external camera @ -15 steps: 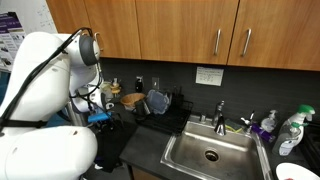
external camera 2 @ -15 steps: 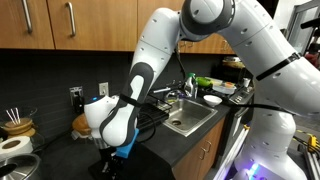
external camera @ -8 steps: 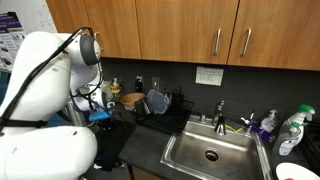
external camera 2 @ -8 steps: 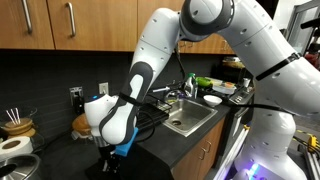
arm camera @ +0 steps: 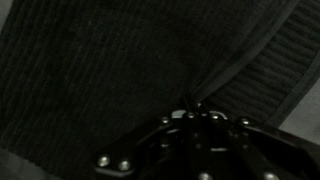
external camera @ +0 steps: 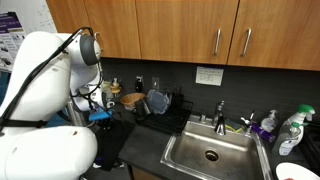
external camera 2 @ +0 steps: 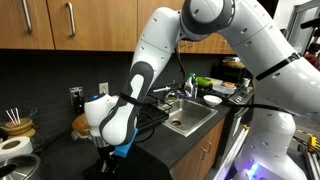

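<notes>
Pincer point(arm camera: 190, 104) now tight together, narrower than a second ago, tips dim against dark ribbed mat point(arm camera: 90, 60), grasp unclear.

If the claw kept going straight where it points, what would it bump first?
The dark ribbed mat right under it. The shut claw points down at it and seems right at a fold, perhaps touching; depth is hard to tell.

The gripper point(external camera 2: 108, 153) rests on the mat point(arm camera: 90, 60), on the counter point(external camera 2: 155, 140) beside the sink point(external camera 2: 188, 122).
</notes>
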### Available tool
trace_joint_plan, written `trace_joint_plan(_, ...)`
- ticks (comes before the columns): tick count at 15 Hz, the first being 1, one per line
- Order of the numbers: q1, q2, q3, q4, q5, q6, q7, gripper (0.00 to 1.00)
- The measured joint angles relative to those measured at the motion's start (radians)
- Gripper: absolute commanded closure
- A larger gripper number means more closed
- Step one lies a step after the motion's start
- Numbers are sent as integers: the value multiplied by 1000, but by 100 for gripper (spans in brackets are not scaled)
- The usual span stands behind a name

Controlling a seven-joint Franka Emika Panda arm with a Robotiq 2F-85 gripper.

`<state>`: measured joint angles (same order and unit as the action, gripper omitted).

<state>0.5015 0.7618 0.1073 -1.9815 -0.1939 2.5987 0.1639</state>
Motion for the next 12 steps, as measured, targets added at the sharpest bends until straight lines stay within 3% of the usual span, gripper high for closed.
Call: trace_joint_plan(12, 128, -165, -29, -171, -6, 104, 115, 99)
